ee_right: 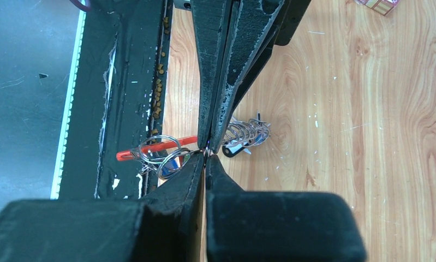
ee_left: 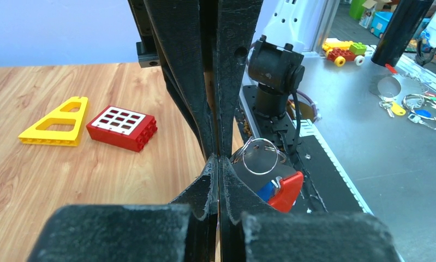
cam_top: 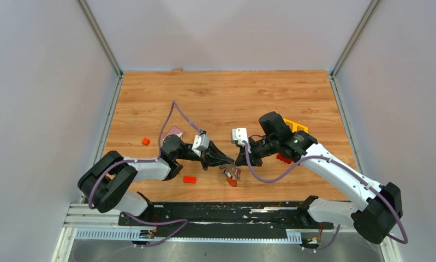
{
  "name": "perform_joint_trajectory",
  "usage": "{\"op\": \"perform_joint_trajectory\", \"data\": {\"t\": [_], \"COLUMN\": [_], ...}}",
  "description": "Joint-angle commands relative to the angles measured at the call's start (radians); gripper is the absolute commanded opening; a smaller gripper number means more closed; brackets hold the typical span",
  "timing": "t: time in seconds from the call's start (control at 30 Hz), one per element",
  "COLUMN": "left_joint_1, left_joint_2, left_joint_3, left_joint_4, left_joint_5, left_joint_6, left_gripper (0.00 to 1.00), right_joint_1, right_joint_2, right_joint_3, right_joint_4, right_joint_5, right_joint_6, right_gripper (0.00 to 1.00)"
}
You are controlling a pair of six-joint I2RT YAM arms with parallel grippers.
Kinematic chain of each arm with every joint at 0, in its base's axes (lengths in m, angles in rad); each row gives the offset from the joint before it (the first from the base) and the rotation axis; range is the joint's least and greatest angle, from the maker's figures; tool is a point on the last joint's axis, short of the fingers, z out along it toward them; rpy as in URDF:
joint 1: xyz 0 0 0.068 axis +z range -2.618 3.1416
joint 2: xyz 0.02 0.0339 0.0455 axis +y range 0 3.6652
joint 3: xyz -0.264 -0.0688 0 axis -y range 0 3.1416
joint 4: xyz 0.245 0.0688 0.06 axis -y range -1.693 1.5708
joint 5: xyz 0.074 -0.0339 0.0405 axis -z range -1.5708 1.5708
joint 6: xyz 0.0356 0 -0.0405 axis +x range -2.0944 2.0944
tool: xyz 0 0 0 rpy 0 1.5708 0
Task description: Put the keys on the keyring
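The keyring (cam_top: 231, 176) was found close to the surface's (cam_top: 221, 98) near edge, its long axis directed at that edge, red strap (cam_top: 233, 183) end nearest it. The left pincer (cam_top: 231, 160) and right pincer (cam_top: 238, 161) were pressed together just above it; no pinch could be confirmed.

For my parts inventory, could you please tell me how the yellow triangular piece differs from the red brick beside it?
Shape: the yellow triangular plastic frame is a wedge-like outline, while the red rectangular plastic brick is a solid block. Build: the frame is thin with open cut-outs, and the brick is thicker with a white grid top. Both lie flat, side by side, on the wooden table.
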Motion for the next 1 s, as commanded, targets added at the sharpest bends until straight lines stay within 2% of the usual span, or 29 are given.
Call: {"op": "perform_joint_trajectory", "data": {"t": [0.0, 0.13, 0.37, 0.57, 0.77, 0.97], "left_joint_1": [0.002, 0.005, 0.007, 0.007, 0.006, 0.006], "left_joint_2": [-0.001, -0.008, -0.039, -0.046, -0.047, -0.044], "left_joint_3": [0.006, 0.016, 0.096, 0.147, 0.162, 0.157], "left_joint_4": [0.052, -0.043, -0.417, -0.638, -0.683, -0.645], "left_joint_5": [-0.001, 0.008, -0.022, -0.048, -0.059, -0.062], "left_joint_6": [0.019, 0.077, 0.263, 0.404, 0.426, 0.396], "left_gripper": [0.0, 0.0, 0.0, 0.0, 0.0, 0.0], "right_joint_1": [0.002, 0.002, 0.035, 0.08, 0.108, 0.123], "right_joint_2": [-0.032, -0.049, -0.048, -0.026, 0.016, 0.037], "right_joint_3": [0.013, 0.034, 0.107, 0.142, 0.174, 0.189], "right_joint_4": [0.047, 0.012, -0.087, -0.113, -0.122, -0.117], "right_joint_5": [0.052, 0.121, 0.254, 0.327, 0.359, 0.373], "right_joint_6": [-0.016, -0.046, -0.11, -0.098, -0.089, -0.075], "right_gripper": [0.0, 0.0, 0.0, 0.0, 0.0, 0.0]}}
